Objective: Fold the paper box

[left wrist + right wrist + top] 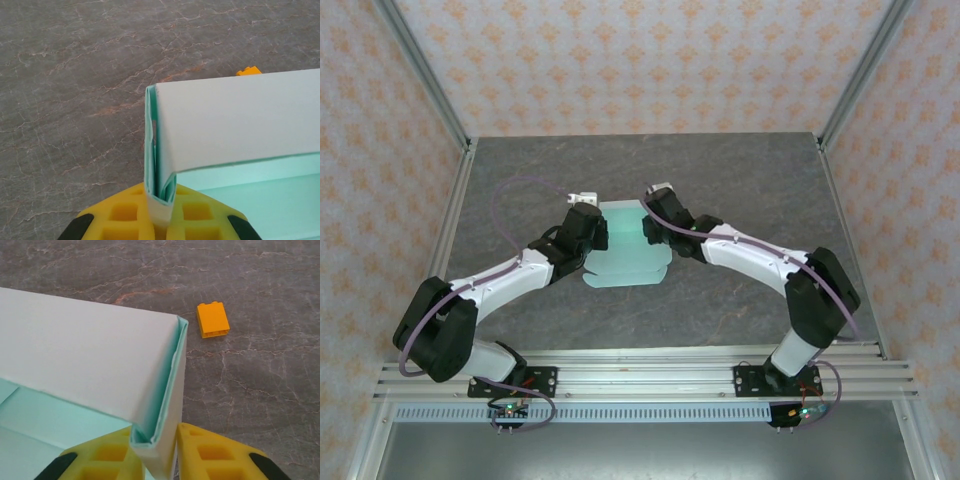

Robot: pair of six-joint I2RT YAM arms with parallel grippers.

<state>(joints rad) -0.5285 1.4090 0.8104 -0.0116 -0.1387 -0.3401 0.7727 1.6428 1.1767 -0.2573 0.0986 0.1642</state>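
The box lies near the middle of the grey, marbled desk, between the ends of the two arms. The left arm reaches in to its left side and the right arm to its right side. The box is pale mint card, partly folded. One long wall stands up along the far side, while the rest of the sheet lies flat toward the arms, with rounded flaps at its near edge. From the left wrist, the upright wall runs off to the right, white on its outer face and mint inside, with the flat floor of the sheet below it. The wall's left end is a doubled fold of card. The left jaws are shut tight on that fold, which is pinched between the yellow fingers. From the right wrist, the same wall comes in from the left and ends at a folded corner. That corner sits between the yellow fingers. The right jaws stand a little apart, loosely around the corner, so they do not grip the box there. A small orange brick rests on the bare desk beyond that corner, apart from the box. In the left wrist view its top just shows over the wall's upper edge.
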